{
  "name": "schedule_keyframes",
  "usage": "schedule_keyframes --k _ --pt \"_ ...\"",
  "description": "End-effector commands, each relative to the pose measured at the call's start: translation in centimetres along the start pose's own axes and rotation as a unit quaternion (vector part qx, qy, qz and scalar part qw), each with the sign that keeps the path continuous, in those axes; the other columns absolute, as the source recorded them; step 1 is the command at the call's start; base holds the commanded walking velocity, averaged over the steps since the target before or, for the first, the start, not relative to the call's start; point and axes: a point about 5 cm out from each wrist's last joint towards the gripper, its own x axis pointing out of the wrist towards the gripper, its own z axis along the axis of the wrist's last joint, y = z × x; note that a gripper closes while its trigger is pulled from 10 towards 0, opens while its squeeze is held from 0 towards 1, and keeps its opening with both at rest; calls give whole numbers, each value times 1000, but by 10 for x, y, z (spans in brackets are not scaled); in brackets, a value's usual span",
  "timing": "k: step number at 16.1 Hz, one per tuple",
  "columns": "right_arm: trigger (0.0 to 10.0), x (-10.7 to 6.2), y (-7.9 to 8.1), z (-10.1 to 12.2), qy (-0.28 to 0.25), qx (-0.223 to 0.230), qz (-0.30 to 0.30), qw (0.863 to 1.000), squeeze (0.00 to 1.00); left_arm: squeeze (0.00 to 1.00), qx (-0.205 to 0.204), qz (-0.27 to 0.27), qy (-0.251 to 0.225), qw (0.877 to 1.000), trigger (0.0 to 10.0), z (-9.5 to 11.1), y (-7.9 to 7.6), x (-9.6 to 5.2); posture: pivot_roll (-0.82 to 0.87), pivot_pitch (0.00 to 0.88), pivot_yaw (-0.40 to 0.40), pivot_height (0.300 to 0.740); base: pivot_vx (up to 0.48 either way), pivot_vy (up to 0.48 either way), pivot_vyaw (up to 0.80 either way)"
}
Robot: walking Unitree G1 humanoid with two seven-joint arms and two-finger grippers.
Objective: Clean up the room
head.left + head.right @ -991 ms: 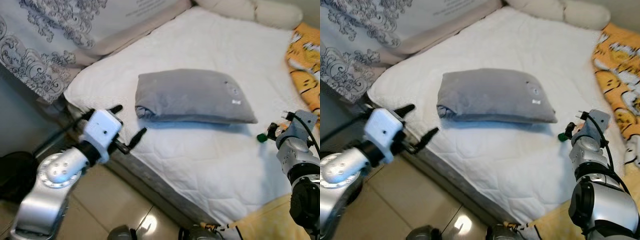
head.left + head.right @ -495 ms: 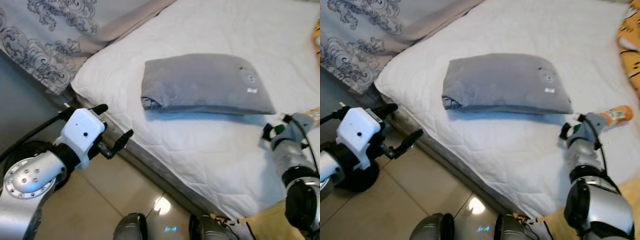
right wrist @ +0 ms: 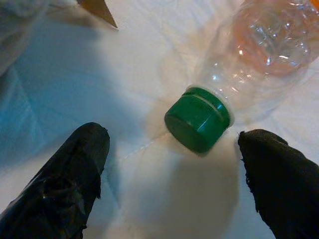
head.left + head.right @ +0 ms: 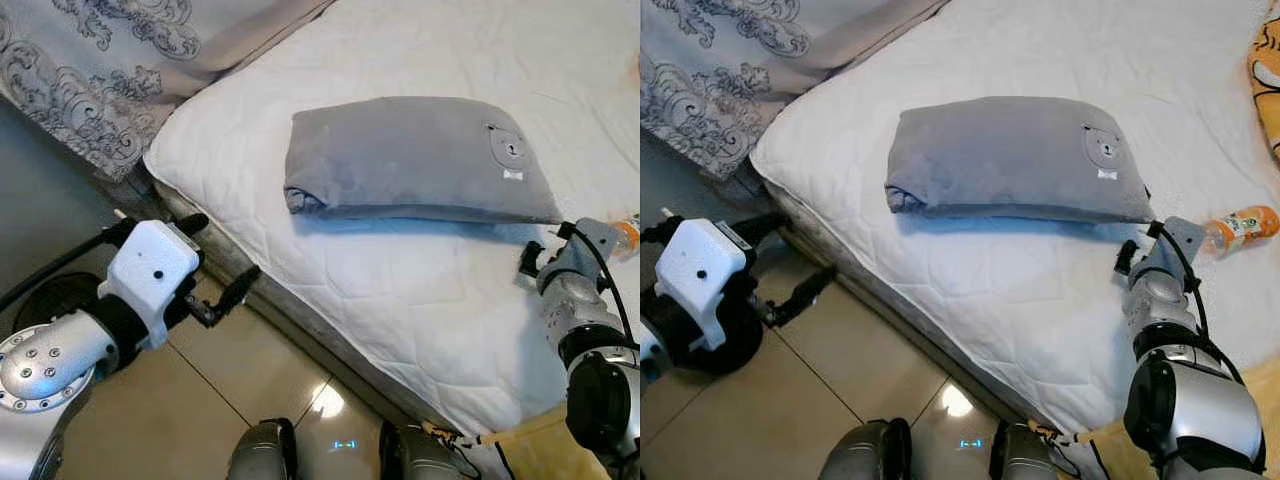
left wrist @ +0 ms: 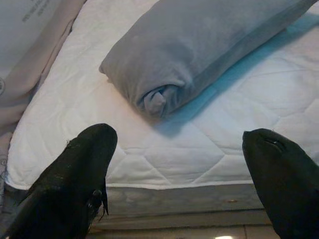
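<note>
A plastic bottle (image 3: pixel 239 79) lies on its side on the white mattress (image 4: pixel 990 290), just beyond the grey pillow's (image 4: pixel 1015 155) far corner, its green cap (image 3: pixel 198 119) facing the right gripper (image 3: pixel 174 174), whose fingers spread wide either side, likely lining up a grasp. The left gripper (image 5: pixel 179 174), also wide and empty, waits off the mattress edge near the pillow.

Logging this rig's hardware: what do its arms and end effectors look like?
Both arms are silver metal with round bolted joints. The left end effector has a white boxy housing, two long black fingers and a black cable. The right end effector has a grey housing, black fingers and a looping black cable.
</note>
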Motion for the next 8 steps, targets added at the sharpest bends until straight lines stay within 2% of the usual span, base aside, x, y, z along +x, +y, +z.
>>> schedule_keyframes --k 1,3,5,6,8 --pt "10000 1 -7 -1 -1 3 -21 1000 0 0 6 -1 0 1000 10000 3 0 -4 250 242 71 740 0 0 0" --pt "10000 1 -14 0 0 7 -33 999 0 0 6 -3 -1 1000 10000 4 0 -5 252 238 68 740 0 0 0" --pt "667 2 -24 1 4 17 -51 999 0 0 6 -6 -3 1000 10000 4 0 -5 253 234 67 740 0 0 0" --pt "0 3 -28 1 8 23 -59 998 0 0 5 -8 -3 1000 10000 5 0 -6 253 232 67 740 0 0 0" --pt "0 3 -32 0 14 32 -65 997 0 0 4 -10 -3 1000 10000 5 -1 -6 253 231 67 740 0 0 0"
